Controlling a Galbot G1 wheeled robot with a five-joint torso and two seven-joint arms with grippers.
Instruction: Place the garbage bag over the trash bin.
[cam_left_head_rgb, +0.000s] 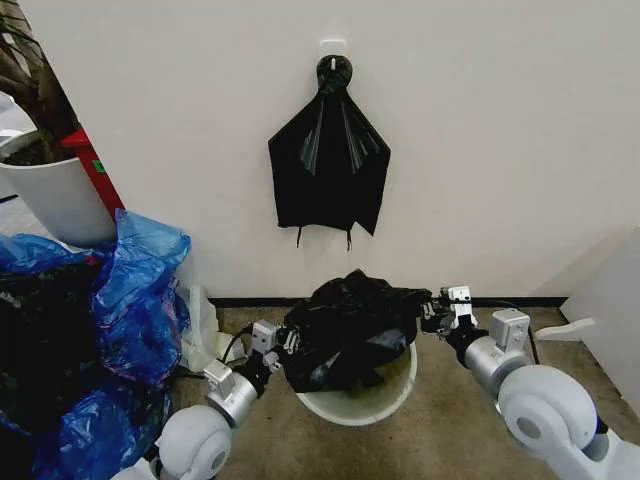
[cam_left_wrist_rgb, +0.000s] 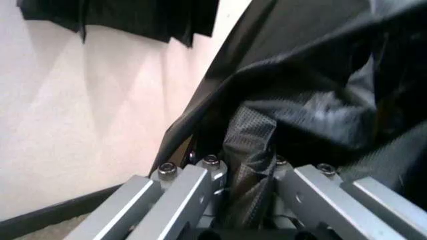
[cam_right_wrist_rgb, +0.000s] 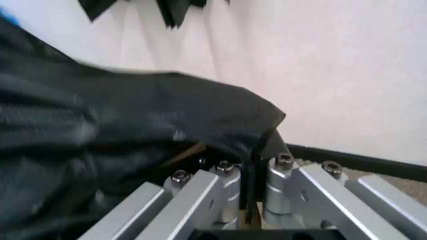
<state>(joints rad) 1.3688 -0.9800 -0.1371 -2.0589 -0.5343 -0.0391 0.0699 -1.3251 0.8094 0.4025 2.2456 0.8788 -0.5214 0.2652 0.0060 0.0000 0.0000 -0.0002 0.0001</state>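
The black glossy garbage bag (cam_left_head_rgb: 350, 325) is bunched over the cream-white trash bin (cam_left_head_rgb: 372, 402), which stands on the floor by the wall. My left gripper (cam_left_head_rgb: 283, 342) holds the bag's left edge; in the left wrist view its fingers (cam_left_wrist_rgb: 200, 182) are shut on a fold of the garbage bag (cam_left_wrist_rgb: 250, 150). At the bag's right edge, my right gripper (cam_left_head_rgb: 432, 312) pinches a thin flap of the garbage bag (cam_right_wrist_rgb: 167, 135) between its fingers (cam_right_wrist_rgb: 230, 185). Most of the bin's rim is hidden under the bag; its front rim shows.
A fan-shaped black plastic bundle (cam_left_head_rgb: 328, 170) hangs on the wall above the bin. Blue translucent bags (cam_left_head_rgb: 120, 310) pile up on the left, with a white plant pot (cam_left_head_rgb: 55, 195) behind them. A white panel (cam_left_head_rgb: 610, 300) stands at the right.
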